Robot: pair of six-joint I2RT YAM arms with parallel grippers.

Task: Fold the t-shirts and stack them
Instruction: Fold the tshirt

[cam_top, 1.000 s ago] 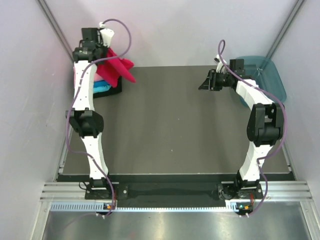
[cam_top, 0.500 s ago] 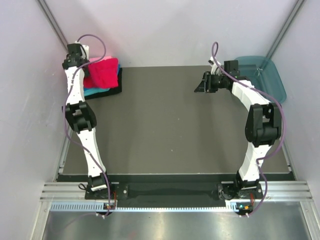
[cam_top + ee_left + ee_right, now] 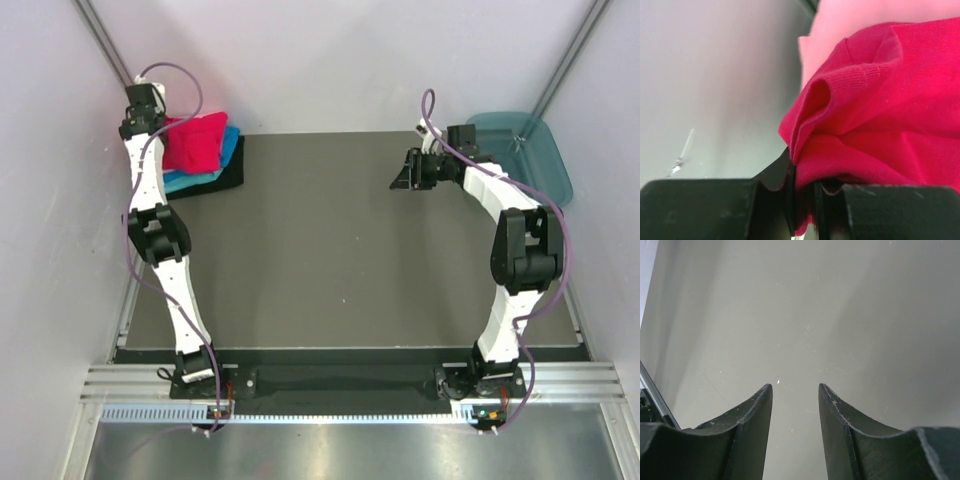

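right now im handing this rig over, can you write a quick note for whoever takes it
Left gripper: shut on the red t-shirt, pinching a fold of its edge at the far left corner of the table.
Right gripper: open, holding nothing, hovering above bare table near the teal plastic tub.
Shirts: the red t-shirt lies on top of the stack, over the turquoise t-shirt and the black t-shirt. The pink t-shirt shows just under the red one in the left wrist view.
Done: all four shirts appear stacked.
Left: release the red t-shirt, check that it lies tidy, and pull the left arm back.
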